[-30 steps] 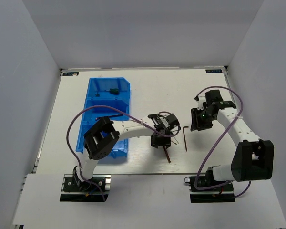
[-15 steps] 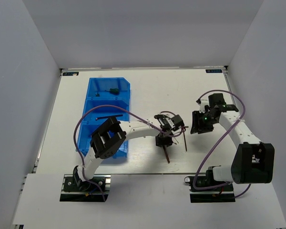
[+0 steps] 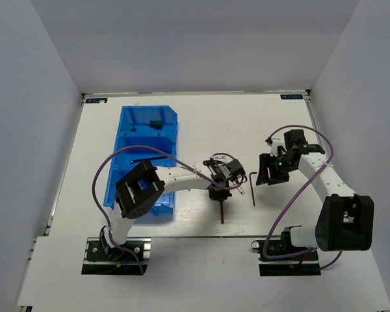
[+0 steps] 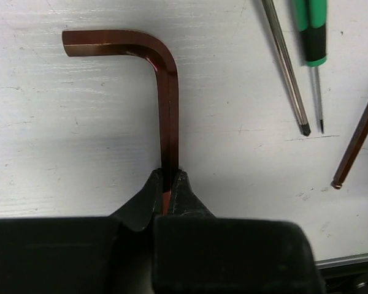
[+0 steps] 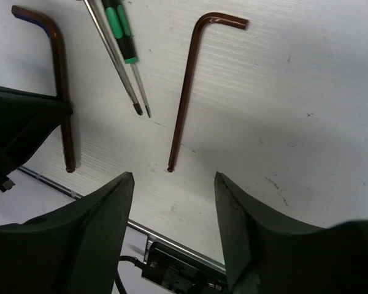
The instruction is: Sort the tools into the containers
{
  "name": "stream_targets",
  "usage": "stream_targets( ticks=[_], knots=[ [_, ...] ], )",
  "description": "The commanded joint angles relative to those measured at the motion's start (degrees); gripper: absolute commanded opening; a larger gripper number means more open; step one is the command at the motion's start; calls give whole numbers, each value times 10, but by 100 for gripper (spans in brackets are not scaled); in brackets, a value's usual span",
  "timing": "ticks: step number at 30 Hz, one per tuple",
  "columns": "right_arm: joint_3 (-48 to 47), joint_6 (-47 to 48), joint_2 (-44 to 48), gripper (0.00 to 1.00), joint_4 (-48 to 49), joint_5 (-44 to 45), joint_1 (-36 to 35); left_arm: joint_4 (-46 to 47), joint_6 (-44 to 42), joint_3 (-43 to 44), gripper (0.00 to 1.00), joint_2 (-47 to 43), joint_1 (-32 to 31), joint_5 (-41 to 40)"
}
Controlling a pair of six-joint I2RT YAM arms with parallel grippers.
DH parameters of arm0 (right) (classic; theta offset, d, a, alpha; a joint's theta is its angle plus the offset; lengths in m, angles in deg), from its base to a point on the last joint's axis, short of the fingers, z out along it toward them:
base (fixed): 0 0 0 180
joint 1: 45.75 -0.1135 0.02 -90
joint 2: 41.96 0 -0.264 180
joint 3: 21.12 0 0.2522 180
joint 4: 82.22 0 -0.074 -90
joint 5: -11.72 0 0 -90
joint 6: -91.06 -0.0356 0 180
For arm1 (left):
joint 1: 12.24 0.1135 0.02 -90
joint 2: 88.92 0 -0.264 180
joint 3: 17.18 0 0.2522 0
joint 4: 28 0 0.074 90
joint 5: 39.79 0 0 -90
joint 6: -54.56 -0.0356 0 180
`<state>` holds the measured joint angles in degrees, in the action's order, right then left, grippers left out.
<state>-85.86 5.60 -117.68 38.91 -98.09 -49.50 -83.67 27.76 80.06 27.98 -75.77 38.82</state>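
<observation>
My left gripper (image 4: pixel 167 174) is shut on the long arm of a dark reddish-brown L-shaped hex key (image 4: pixel 165 92). From above, that hex key (image 3: pixel 220 211) sticks out of the left gripper (image 3: pixel 218 193) toward the near table edge. A second hex key (image 5: pixel 187 86) lies flat on the table just ahead of my right gripper (image 5: pixel 172 174), which is open and holds nothing. A thin green-handled precision screwdriver (image 5: pixel 124 33) and a bare silver shaft (image 5: pixel 113 58) lie between the two keys. The blue bin (image 3: pixel 120 169) stands to the left.
A stubby green-handled screwdriver (image 3: pixel 155 122) lies in the bin's far compartment and a thin dark tool (image 3: pixel 146 158) in the middle one. The near table edge (image 5: pixel 110 217) runs close below the right fingers. Purple cables loop over both arms.
The left jaws have closed on the hex key and the gripper has barely moved, but the key has swung. The right jaws have spread wider and moved a little.
</observation>
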Motion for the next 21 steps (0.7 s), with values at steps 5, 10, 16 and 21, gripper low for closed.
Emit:
stream_targets(
  ticks=[5,10,16,21],
  knots=[
    [-7,35,-15,59,-11,-44,-2,-123,-53,53,0,-18,9,-92],
    [-1,18,-40,51,25,-20,-16,-169,-58,123,0,-86,38,-150],
    [-10,9,-72,48,35,-3,-34,-162,-94,180,0,-151,90,-183],
    [-16,9,-78,46,44,7,-48,-210,-5,145,0,-183,164,-264]
  ],
)
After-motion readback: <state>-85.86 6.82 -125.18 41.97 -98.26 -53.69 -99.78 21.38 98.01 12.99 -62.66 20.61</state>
